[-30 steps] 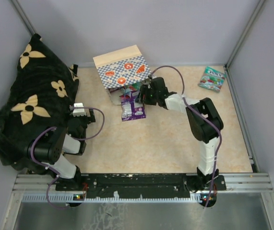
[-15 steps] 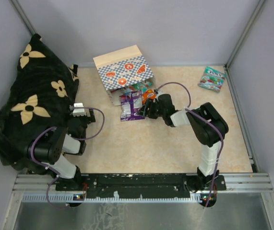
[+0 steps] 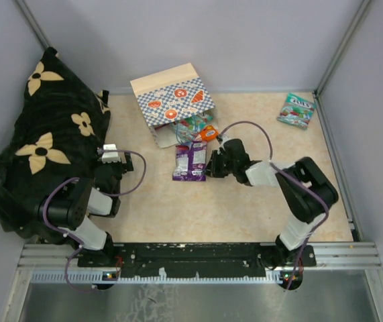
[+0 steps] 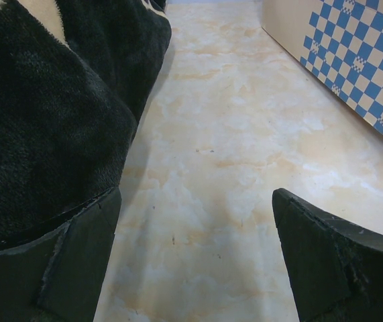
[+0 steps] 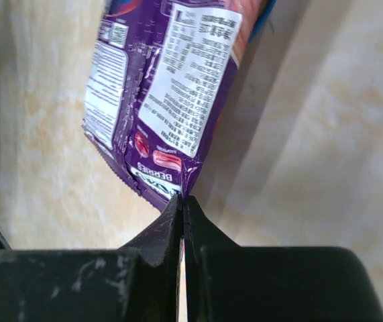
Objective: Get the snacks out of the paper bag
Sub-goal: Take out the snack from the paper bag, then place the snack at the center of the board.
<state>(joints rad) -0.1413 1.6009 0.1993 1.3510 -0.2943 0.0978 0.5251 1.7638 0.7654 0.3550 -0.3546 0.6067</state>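
Fully closed, right jaws pinch the purple pouch (image 5: 171,100) corner.

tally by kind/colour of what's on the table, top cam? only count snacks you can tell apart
purple pouch: 1
orange pouch: 1
green-teal pouch, far right: 1
paper bag: 1
black cloth: 1
Total: 5, not counting the clump of pouches in the bag's mouth, which overlap too much to count.
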